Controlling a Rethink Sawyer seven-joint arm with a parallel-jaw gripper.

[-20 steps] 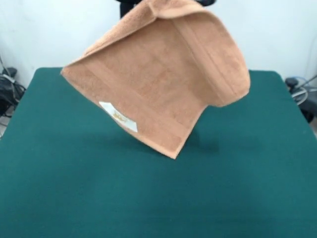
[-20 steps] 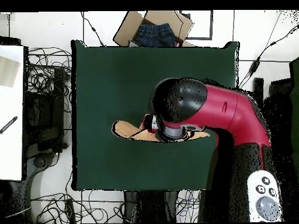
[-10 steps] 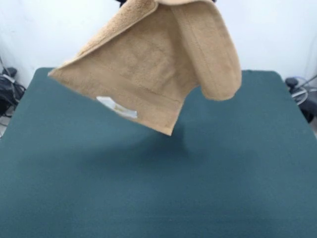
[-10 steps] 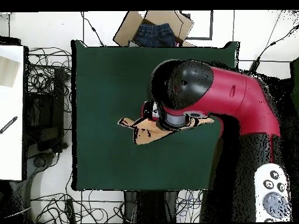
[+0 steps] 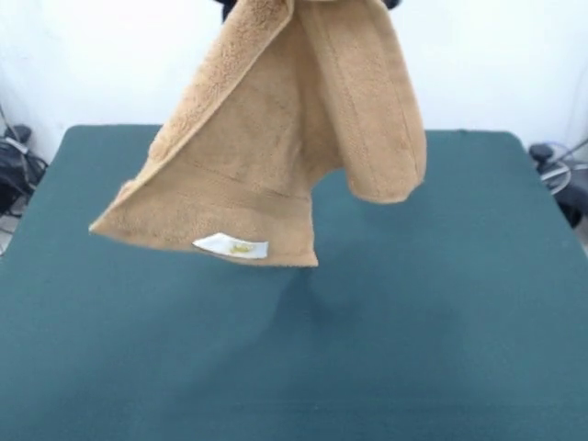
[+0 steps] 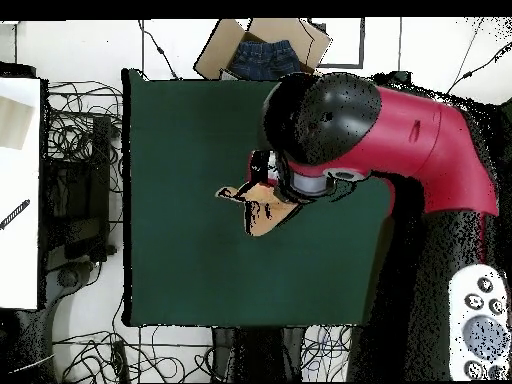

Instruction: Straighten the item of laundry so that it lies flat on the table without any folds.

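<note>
The item of laundry (image 5: 276, 156) is a tan terry towel that hangs in the air above the table (image 5: 459, 322), clear of the green top. It drapes down from the picture's top edge with one side folded over. Its lower edge carries a white label (image 5: 230, 246). Only dark bits of my gripper (image 5: 230, 7) show at the top, shut on the towel's upper part. In the overhead view the red arm (image 6: 400, 120) covers the gripper, and a small part of the towel (image 6: 265, 205) pokes out beneath it over the table (image 6: 180, 130).
A cardboard box holding blue jeans (image 6: 265, 55) sits just beyond one table edge. Tangled cables (image 6: 80, 140) and a white surface (image 6: 20, 190) lie beside the table. More cables show at both table corners (image 5: 14, 165) (image 5: 556, 165).
The towel has swung from a slanted spread to a steeper hang, its labelled edge dropping lower. In the overhead view the arm has moved toward the box side of the table.
</note>
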